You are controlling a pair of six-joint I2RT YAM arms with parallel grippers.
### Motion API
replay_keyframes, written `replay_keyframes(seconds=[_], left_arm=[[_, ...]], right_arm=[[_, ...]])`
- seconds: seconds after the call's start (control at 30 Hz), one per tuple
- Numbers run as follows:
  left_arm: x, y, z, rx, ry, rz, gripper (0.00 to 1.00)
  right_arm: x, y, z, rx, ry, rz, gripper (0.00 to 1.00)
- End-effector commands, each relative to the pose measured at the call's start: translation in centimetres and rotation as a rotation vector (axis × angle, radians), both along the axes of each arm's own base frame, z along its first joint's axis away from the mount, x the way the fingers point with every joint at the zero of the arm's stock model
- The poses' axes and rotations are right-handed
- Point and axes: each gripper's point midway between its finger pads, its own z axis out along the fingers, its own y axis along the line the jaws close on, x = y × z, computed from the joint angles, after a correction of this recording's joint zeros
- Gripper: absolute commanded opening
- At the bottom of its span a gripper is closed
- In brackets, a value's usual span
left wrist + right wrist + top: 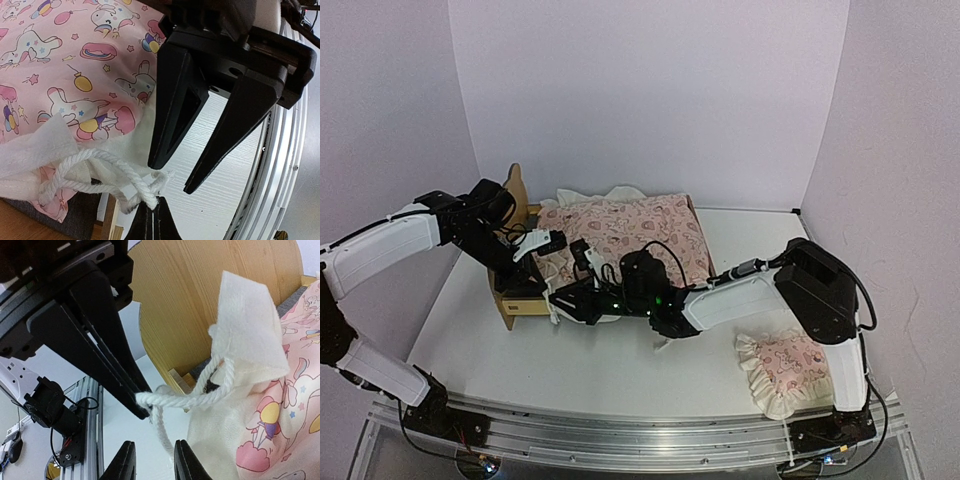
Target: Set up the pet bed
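- 5 o'clock, near edge: the small frilled pillow [785, 368] lies alone on the bench [610, 375], well apart from the work and not yet on the bed.
- Middle, toward 9 o'clock: both hands meet at the bed's near left corner.
- Left hand [150, 214] is pinched shut on the white cord [200, 392]. The cord loops out of a white cloth tab [247, 325] on the cushion, and the hand holds it out clear of the corner.
- Right hand [155, 445] has its fingers a narrow gap apart and holds nothing. The cord's loose end dangles right at that gap, so it is probably lining up to take it.
- My guess is the cord is a tie for fixing the cushion to the frame.
- 11 to 12 o'clock, far: the bed [520, 303] stands with its wooden headboard [200, 300] at the left end. The pink printed cushion [630, 230] is already laid over the base.
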Motion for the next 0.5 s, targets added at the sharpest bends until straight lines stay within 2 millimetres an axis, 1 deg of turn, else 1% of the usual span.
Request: replay_keyframes(seconds=[0.0, 0.27, 0.37, 0.47], left_arm=[[0.5, -0.8, 1.4, -0.038, -0.031, -0.012, 0.00], [0.6, -0.9, 1.6, -0.041, -0.036, -0.013, 0.00], [0.5, -0.9, 1.5, -0.041, -0.034, -0.018, 0.00], [0.5, -0.8, 1.4, -0.034, -0.036, -0.018, 0.00]], right_arm=[[0.1, 0.7, 1.9, 0.097, 0.002, -0.003, 0.28], [0.8, 1.7, 0.4, 0.082, 0.040, -0.017, 0.20], [1.0, 2.0, 0.4, 0.076, 0.031, -0.024, 0.17], [1.2, 2.0, 0.3, 0.068, 0.034, -0.028, 0.07]])
